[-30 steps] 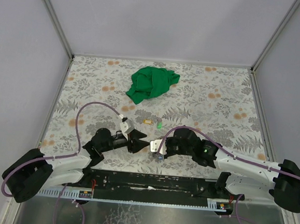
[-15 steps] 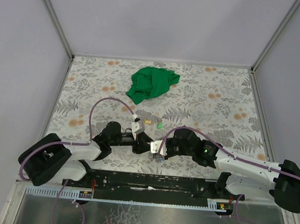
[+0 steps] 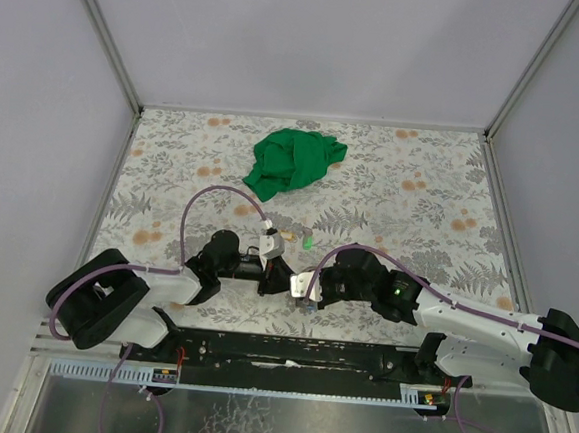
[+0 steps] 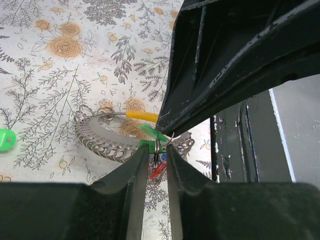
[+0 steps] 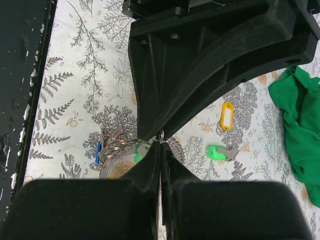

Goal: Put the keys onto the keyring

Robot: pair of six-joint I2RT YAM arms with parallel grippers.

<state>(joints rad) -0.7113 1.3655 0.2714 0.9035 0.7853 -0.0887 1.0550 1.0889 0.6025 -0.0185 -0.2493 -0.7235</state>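
Observation:
My right gripper (image 5: 161,144) is shut, and it pinches the silvery keyring (image 4: 100,145) at its tips well above the table. Keys with green, red (image 4: 158,170) and blue (image 5: 98,150) tags hang bunched at that spot. My left gripper (image 4: 157,156) faces it tip to tip; its jaws stand a narrow gap apart around a small metal ring (image 4: 157,148) and the green tag (image 4: 148,145). In the top view both grippers (image 3: 290,282) meet near the front edge. A loose green key (image 5: 220,152) and a loose yellow key (image 5: 226,115) lie on the table beyond.
A crumpled green cloth (image 3: 294,162) lies at the back middle of the floral table (image 3: 422,187). The black base rail (image 3: 289,352) runs just in front of the grippers, and grey walls enclose the other three sides.
My left arm slid right until its tips met the right gripper, and its jaws narrowed around the small ring. The right arm stayed still.

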